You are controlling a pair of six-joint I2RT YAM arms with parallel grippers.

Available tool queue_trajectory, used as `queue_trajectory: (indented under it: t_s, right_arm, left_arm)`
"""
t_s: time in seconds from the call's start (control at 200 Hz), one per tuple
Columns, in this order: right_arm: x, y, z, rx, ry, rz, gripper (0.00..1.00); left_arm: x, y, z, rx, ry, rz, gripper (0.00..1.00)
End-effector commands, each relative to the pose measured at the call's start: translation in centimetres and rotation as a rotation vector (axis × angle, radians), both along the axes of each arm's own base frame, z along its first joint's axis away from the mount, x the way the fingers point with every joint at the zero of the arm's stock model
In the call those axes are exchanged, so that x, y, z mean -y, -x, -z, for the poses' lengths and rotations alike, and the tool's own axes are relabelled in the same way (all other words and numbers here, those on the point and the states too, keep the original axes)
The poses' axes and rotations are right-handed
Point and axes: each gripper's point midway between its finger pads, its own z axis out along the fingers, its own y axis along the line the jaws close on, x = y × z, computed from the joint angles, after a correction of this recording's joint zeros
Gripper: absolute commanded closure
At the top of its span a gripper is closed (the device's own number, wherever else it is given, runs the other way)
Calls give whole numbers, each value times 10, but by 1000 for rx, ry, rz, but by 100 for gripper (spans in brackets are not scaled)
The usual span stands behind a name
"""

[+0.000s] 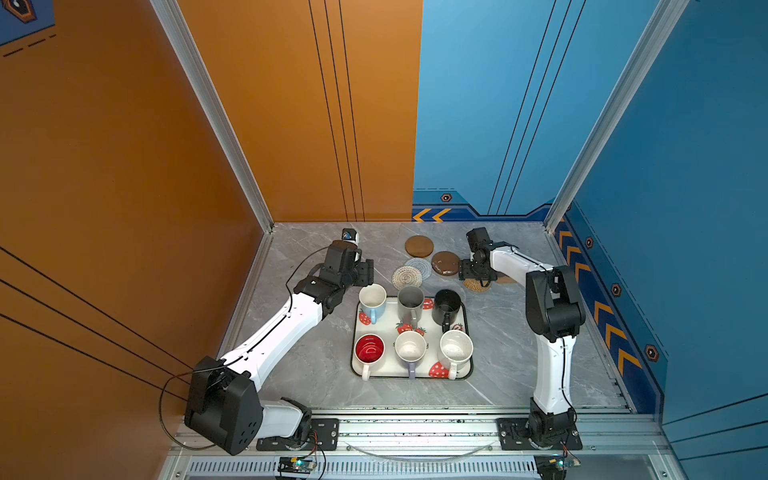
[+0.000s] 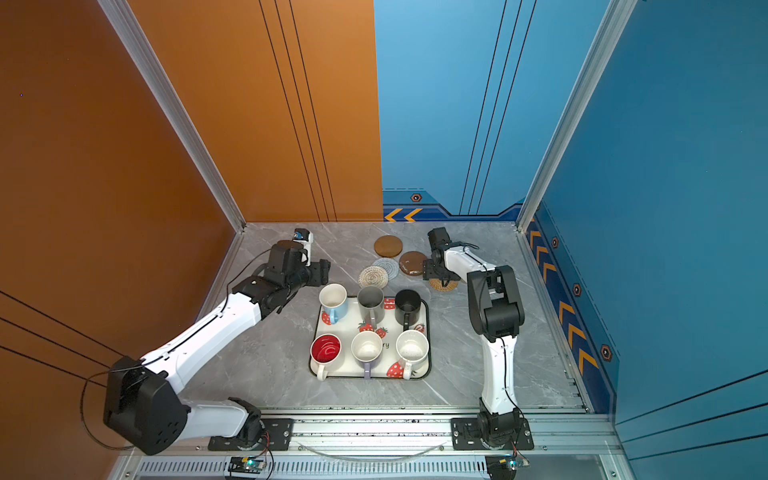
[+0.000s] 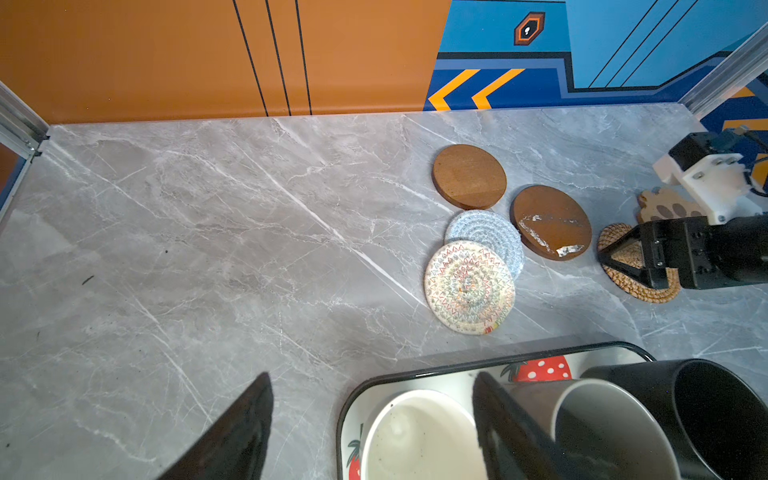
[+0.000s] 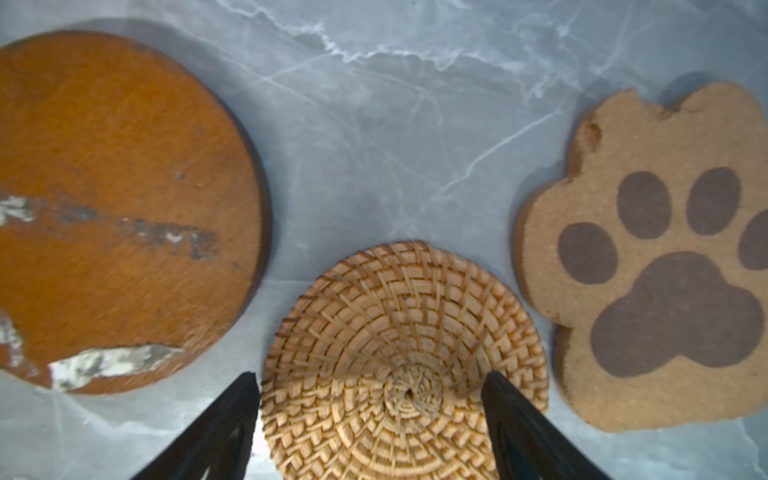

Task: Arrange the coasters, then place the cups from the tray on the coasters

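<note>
Over rattan coaster (image 4: 399, 353), wide-apart right fingers (image 4: 224, 428)

This looks like a robot test cell in a lab. Aluminium posts (image 1: 216, 116) frame printed walls: an orange panel (image 1: 104, 145) at the upper left, a blue panel (image 1: 478, 104) with chevrons at the upper right. The left arm (image 1: 274, 336) and right arm (image 1: 550, 374) are bolted to a metal rail (image 1: 415, 430) along the lower edge, in front of a grey marble-look bench (image 1: 299, 374).

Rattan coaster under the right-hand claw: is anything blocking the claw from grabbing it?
Nothing visible does. The right gripper, jaws open, hangs directly over the rattan coaster. The scuffed wooden disc and the paw coaster lie to either side, both clear of it.
</note>
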Motion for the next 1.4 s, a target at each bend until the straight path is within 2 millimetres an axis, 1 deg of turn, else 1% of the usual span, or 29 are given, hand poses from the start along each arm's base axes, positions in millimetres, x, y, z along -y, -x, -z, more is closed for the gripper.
queue_trajectory:
  t_s: [0.0,0.155,0.195,0.205,0.215,0.321,0.426,0.486,0.511,0.546,0.591,0.621,0.666,0.716,0.816,0.992,1.077,1.112,1.177,1.187,1.202,1.397]
  right_arm:
    - [-1,-4,-9,6,-42,-7,18]
    - [-5,-8,-35,57,-77,-16,18]
    - [-6,-7,-35,56,-87,-16,18]
    - [-6,-8,-46,78,-94,-17,18]
    - [-6,-8,-51,87,-98,-17,18]
    - [-6,-5,-67,118,-138,-12,18]
    - [-3,2,-72,128,-172,-3,18]
    - [-1,6,-71,122,-180,1,22]
    - [0,7,-70,120,-179,2,26]
    - [2,9,-66,111,-178,5,36]
    - [3,11,-61,97,-182,9,55]
    - [4,13,-57,85,-186,13,65]
    - [4,15,-51,71,-193,17,86]
    - [5,16,-45,57,-195,22,100]
    - [4,17,-32,28,-200,27,100]
    - [12,20,-11,-18,-182,65,100]
    - [12,21,-3,-35,-181,69,100]
    - [11,21,0,-41,-182,69,100]
    - [11,19,-2,-35,-182,71,100]
    - [11,20,8,-56,-179,74,100]
    - [11,21,12,-63,-178,76,100]
    - [11,15,25,-82,-183,87,100]
  left_arm:
    - [0,4,-3,19,-18,5,24]
    - [-1,4,-4,23,-18,4,23]
    - [-1,4,-4,24,-18,4,23]
    - [-1,4,-4,24,-18,4,23]
    - [-1,4,-5,25,-18,4,23]
    - [-1,5,-4,23,-17,6,23]
    - [-1,5,-2,24,-19,5,23]
    - [-2,5,-3,28,-20,3,23]
    - [-2,5,-3,29,-20,2,23]
    - [-2,5,-3,30,-20,4,23]
    - [-2,5,-3,30,-20,4,23]
    - [-2,5,-3,32,-19,5,23]
    - [-2,5,-3,31,-19,4,23]
    - [-2,5,-4,33,-18,4,23]
    - [-3,6,-6,39,-17,2,23]
    - [-4,6,-9,46,-17,0,23]
    - [-5,6,-9,48,-21,-3,23]
    - [-5,6,-10,52,-21,-4,23]
    - [-5,6,-11,53,-19,-3,22]
    - [-5,6,-11,53,-20,-3,23]
    - [-5,6,-10,53,-20,-3,23]
    - [-5,6,-10,51,-18,-2,22]
